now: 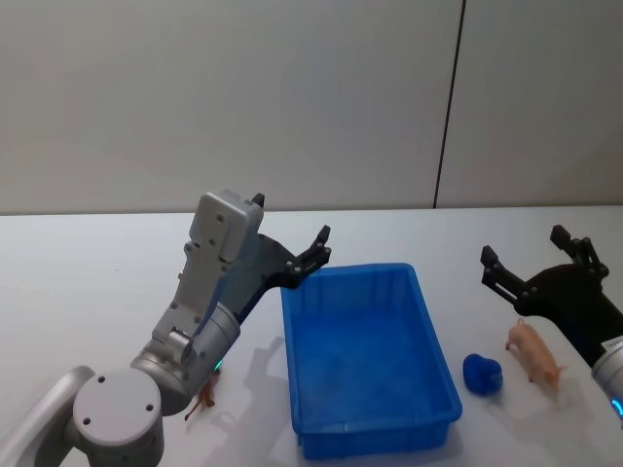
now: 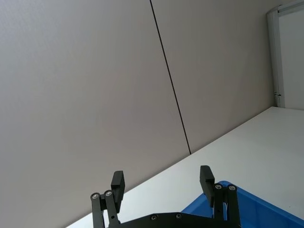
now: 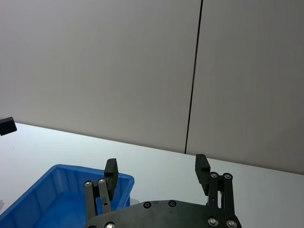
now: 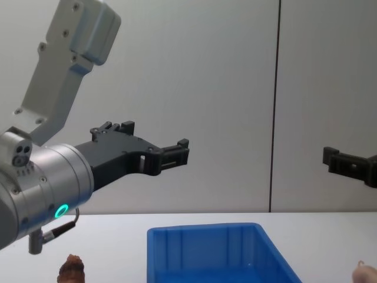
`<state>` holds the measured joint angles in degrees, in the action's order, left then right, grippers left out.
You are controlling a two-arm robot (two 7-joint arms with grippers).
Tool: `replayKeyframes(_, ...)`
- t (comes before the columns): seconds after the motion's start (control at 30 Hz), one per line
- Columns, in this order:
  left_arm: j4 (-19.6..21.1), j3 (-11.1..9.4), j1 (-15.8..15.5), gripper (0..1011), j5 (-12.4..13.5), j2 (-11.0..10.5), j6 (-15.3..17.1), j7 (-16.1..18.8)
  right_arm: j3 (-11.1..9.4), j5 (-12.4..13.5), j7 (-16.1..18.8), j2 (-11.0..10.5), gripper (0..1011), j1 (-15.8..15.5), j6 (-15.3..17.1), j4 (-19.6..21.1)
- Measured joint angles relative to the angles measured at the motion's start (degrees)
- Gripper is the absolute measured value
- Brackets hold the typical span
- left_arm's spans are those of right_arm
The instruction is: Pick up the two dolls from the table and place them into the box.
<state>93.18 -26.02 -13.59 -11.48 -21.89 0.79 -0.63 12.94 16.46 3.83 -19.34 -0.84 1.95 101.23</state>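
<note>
Both dolls are on the plain white tabletop (image 1: 97, 292) and the bright blue rectangular plastic bin (image 1: 292, 331) is empty, so this is pre-grasp. The left gripper (image 1: 321, 248) hangs high by the bin's far-left corner, jaws spread wide and empty; the left wrist view confirms the gap (image 2: 161, 183). The right gripper (image 1: 523, 255) is also up in the air, right of the bin, jaws apart with nothing in them (image 3: 156, 168). The lumpy reddish-brown soft doll (image 1: 202, 397) stands left of the bin's near corner, half hidden behind the left forearm; the chest view shows it upright (image 4: 72, 268). The pale pinkish-beige pig-shaped doll (image 1: 533, 353) lies right of the bin, nearer the robot than the right gripper. My take: the right arm goes first, since it's the shorter move. Pitch the wrist down, centre the jaws across the pig's body rather than its legs, and descend straight. Watch the small dark-blue lump (image 1: 482, 373) between pig and bin, and lift over it. The left arm must pull back and tip down for the brown doll; keep its elbow off the bin rim.
</note>
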Motion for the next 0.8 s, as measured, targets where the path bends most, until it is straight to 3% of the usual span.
replayKeyframes(0.3,0.00,0.00,0.00,1003,0.00,0.00,0.00,0.00,-1.05,0.56,-1.11,-1.74,1001,-1.90,1.36,0.80)
replayKeyframes(0.8,0.00,0.00,0.00,1003,0.00,0.00,0.00,0.00,-3.46,2.24,-7.02,-6.61,1001,-10.73,7.30,4.20)
